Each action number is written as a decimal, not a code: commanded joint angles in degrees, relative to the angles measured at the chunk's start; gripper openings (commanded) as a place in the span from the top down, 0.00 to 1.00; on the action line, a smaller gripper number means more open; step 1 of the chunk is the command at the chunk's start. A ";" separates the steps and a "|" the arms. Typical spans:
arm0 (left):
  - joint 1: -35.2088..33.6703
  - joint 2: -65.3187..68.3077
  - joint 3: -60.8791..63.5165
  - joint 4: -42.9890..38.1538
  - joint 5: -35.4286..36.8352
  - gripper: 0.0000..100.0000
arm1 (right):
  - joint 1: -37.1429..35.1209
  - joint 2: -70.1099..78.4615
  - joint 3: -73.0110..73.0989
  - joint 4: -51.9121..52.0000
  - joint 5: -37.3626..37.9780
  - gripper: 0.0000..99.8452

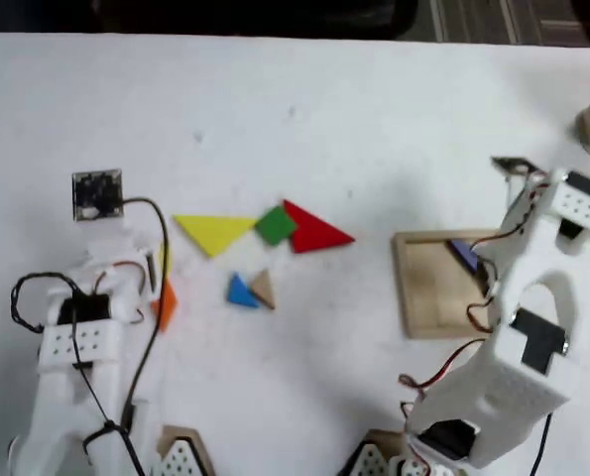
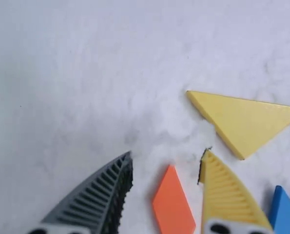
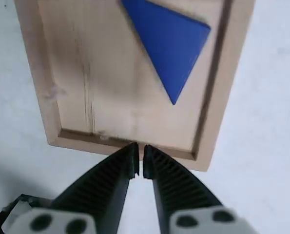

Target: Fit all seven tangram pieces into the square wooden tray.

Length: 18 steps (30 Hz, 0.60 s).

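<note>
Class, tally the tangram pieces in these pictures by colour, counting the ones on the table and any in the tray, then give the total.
Yellow: 1, yellow triangle
Green: 1, green square
Red: 1, red triangle
Orange: 1, orange parallelogram
Tan: 1, tan wooden triangle
Blue: 2, light blue triangle and dark blue triangle in the square wooden tray
Total: 7

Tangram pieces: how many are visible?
7: dark blue triangle in tray; yellow triangle, green square, red triangle in a row; light blue triangle, tan triangle nearer the arms; orange piece at left end effector.
</note>
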 commanded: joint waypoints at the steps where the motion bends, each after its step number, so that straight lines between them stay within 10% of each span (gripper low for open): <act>1: 0.92 -0.31 -0.44 -1.49 -0.53 0.75 | -3.30 -5.85 8.09 -10.33 -1.85 0.98; 8: 0.75 -0.31 -0.35 -1.32 -0.53 0.75 | -3.82 -0.48 12.75 -29.32 -11.16 0.98; 18: 0.84 -0.31 -0.35 -1.58 -0.53 0.75 | -0.75 2.68 4.22 -24.66 -11.43 0.98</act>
